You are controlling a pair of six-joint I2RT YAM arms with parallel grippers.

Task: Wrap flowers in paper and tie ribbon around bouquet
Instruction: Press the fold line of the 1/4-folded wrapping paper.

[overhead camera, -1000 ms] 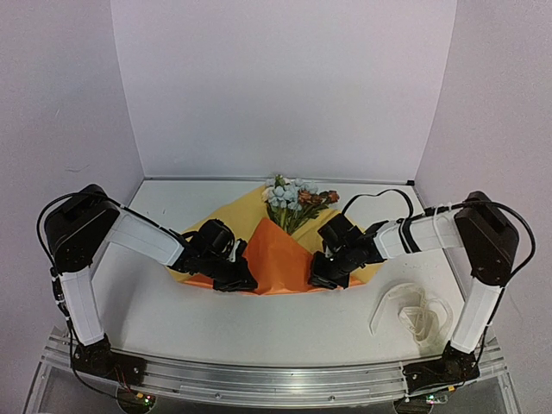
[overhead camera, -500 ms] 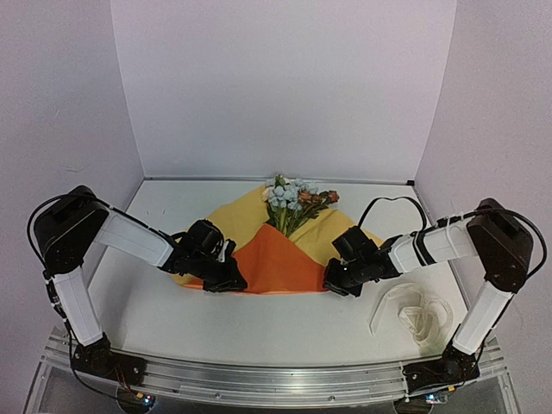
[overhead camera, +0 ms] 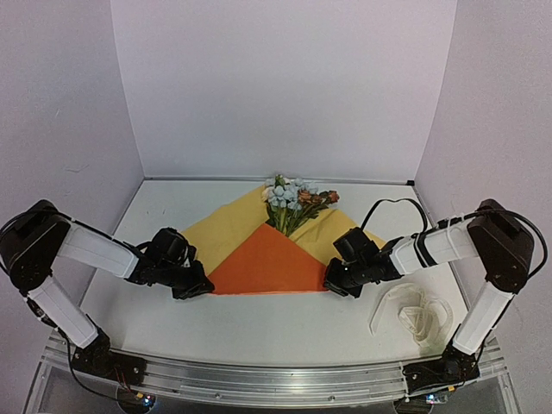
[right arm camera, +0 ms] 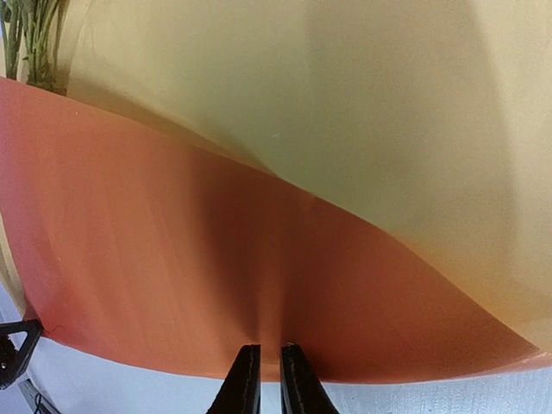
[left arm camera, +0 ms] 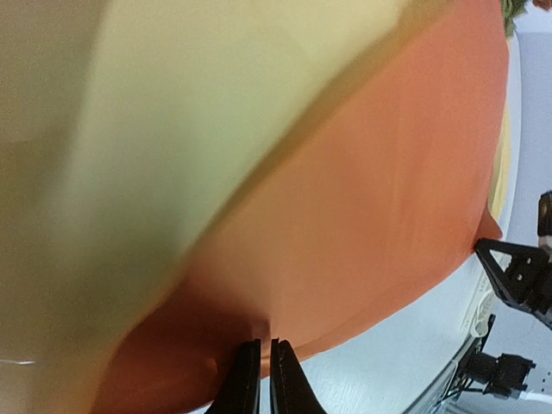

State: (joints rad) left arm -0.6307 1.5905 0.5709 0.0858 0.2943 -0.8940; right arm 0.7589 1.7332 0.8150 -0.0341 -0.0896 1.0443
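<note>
Flowers (overhead camera: 293, 200) sit on the half-folded paper (overhead camera: 267, 263), my left gripper (left arm camera: 265, 345) and right gripper (right arm camera: 265, 349) each pressing on its near edge, ribbon (overhead camera: 414, 315) at lower right not tied yet.

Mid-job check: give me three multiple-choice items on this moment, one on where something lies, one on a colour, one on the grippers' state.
1. Relative to the paper, where is the ribbon?
A. draped across it
B. on the table to its right
C. at its far left

2. What colour is the paper's folded-up flap facing the top camera?
A. orange
B. blue
C. white

3. The left gripper and right gripper are:
A. both wide open
B. both pressing on the paper's near edge
C. both holding the ribbon

Answers:
1 B, it lies heaped apart from the paper.
2 A, the triangle over the yellow is orange.
3 B, each wrist view shows jaws pressing on the orange edge.
</note>
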